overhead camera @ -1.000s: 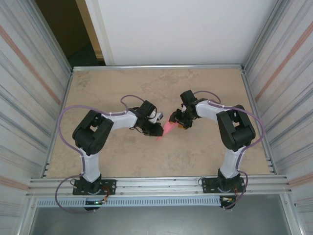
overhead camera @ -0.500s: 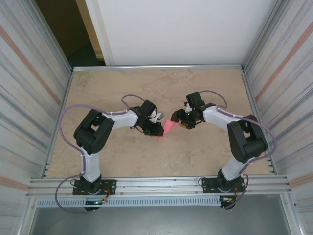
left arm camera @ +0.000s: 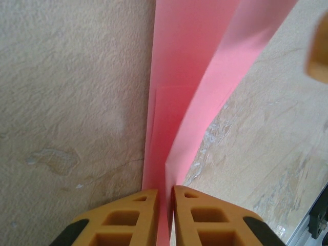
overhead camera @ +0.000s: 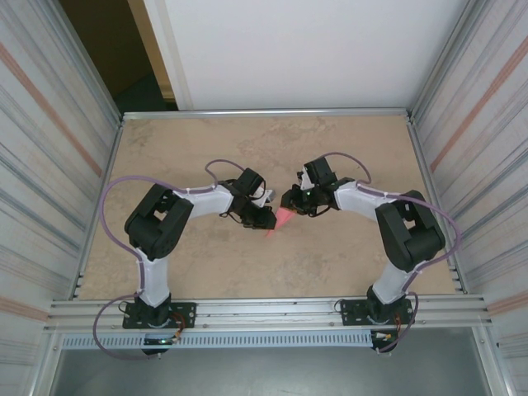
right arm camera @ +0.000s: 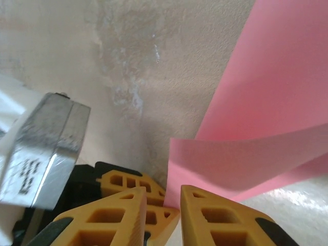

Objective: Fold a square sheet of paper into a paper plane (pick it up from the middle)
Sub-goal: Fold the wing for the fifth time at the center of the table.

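Near the middle of the bench [overhead camera: 247, 148], the pink paper [overhead camera: 280, 219] is no longer a flat square. It is already creased into a narrow, pointed strip. The left hand [left arm camera: 165, 192] pinches its folded edge tight. The right hand [right arm camera: 163, 190] has its fingers nearly together at a loose flap, though whether they actually grip it is unclear. The wing folds appear still to come.

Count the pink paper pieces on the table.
1. One folded pink paper lies mid-table. The left jaws are shut on one end, and the right jaws sit close beside the other. Part of it is hidden beneath them, so a smaller scrap underneath can't be excluded.
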Tool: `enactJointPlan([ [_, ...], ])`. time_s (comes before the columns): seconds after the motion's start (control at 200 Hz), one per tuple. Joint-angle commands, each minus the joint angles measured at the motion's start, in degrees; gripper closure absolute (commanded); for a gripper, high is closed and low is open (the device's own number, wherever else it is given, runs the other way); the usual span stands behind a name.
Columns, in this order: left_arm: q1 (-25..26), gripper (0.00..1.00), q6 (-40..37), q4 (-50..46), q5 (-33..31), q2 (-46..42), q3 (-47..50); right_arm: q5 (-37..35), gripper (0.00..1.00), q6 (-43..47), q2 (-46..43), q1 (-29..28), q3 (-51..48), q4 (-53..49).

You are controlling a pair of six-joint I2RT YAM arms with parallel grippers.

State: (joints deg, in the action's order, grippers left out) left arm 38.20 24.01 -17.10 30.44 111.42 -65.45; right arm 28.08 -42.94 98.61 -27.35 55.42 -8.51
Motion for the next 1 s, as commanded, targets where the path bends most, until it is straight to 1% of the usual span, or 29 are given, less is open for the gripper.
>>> enactJointPlan([
  [0.0, -0.1, 0.83, -0.8, -4.2, -1.7, 3.3, 0.3, 2.4, 0.78, -0.6, 2.8, 0.0, 2.7, 1.6],
  [0.19, -0.1, 0.82, -0.7, -4.5, -1.3, 3.4, -0.2, 3.1, 0.80, -1.1, 5.0, -0.3, 2.8, 2.0],
  [0.591, -0.1, 0.82, -0.7, -4.8, -1.2, 3.6, 0.0, 0.0, 0.80, -0.8, 5.5, 0.5, 0.5, 0.9],
  [0.992, -0.1, 0.82, -0.5, -5.1, -1.3, 3.7, 0.0, -0.8, 0.81, -1.0, 6.9, 0.9, -0.4, 1.3],
])
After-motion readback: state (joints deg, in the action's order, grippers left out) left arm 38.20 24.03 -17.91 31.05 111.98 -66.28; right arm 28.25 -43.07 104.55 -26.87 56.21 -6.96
